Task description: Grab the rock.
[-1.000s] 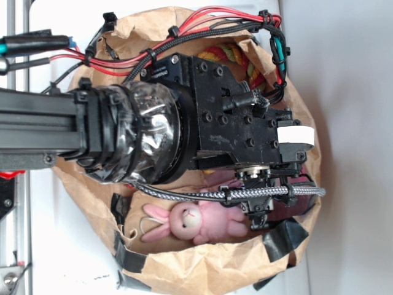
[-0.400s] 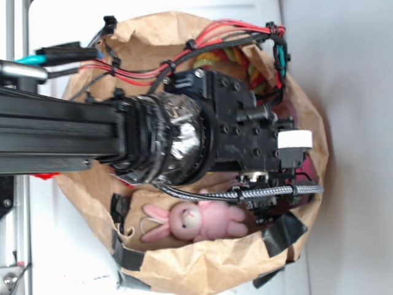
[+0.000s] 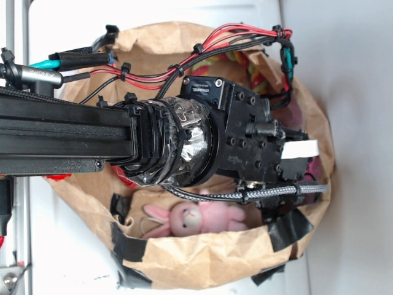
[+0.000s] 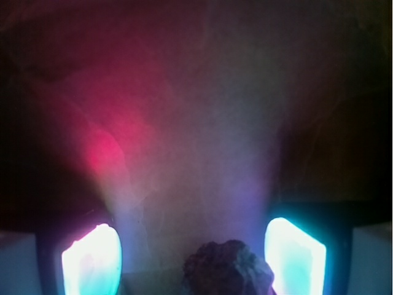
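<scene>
Exterior view: a brown paper bag [image 3: 202, 270] with black tape on its rim fills centre frame on a white desk [image 3: 67, 258]. The black arm [image 3: 61, 138] enters from the left edge and its wrist fills most of the bag's mouth, leaving little open room against the paper walls. The gripper [image 3: 301, 161] sits low inside near the bag's right wall; its jaws are hidden here. A pink plush bunny [image 3: 196, 218] lies in the bag's lower part, just below the wrist. A coloured rope [image 3: 242, 58] shows at the upper rim. The rock is not visible.

Wrist view: dim, blurred, reddish interior. Two glowing fingers [image 4: 92, 261] stand apart at lower left and lower right. The rock [image 4: 228, 270], dark, rough and lumpy, sits between them at bottom centre, nearer the right one; contact cannot be judged.
</scene>
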`<state>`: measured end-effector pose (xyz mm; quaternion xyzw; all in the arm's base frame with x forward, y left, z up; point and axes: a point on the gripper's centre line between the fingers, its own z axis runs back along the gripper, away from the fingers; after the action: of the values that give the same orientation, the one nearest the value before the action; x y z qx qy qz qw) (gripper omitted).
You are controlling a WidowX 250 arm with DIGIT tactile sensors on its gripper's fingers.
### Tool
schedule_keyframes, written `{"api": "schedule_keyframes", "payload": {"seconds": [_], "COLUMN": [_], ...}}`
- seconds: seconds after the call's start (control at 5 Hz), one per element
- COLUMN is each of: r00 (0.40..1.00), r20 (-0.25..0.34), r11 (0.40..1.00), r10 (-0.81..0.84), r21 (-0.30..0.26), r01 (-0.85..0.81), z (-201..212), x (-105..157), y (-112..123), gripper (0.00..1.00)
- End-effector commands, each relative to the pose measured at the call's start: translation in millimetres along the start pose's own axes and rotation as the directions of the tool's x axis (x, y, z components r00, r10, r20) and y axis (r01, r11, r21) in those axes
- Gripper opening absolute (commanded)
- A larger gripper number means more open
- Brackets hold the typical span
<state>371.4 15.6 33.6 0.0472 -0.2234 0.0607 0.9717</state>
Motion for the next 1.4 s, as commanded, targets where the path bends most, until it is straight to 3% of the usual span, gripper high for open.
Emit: {"api": "schedule_keyframes", "payload": {"seconds": [0.0,1.0,1.2], "r00": [0.999,0.997,0.997], "r20": [0.046,0.025,0.015], "r11": [1.000,0.987,0.987], "r10": [0.011,0.066,0.072], "r21": [-0.027,-0.147,-0.143], "r01": [-0.009,-0.062,-0.069], "z": [11,52,50], "x": [11,22,26], "y": [-1,30,31], "gripper": [0.00,0.00,1.00]}}
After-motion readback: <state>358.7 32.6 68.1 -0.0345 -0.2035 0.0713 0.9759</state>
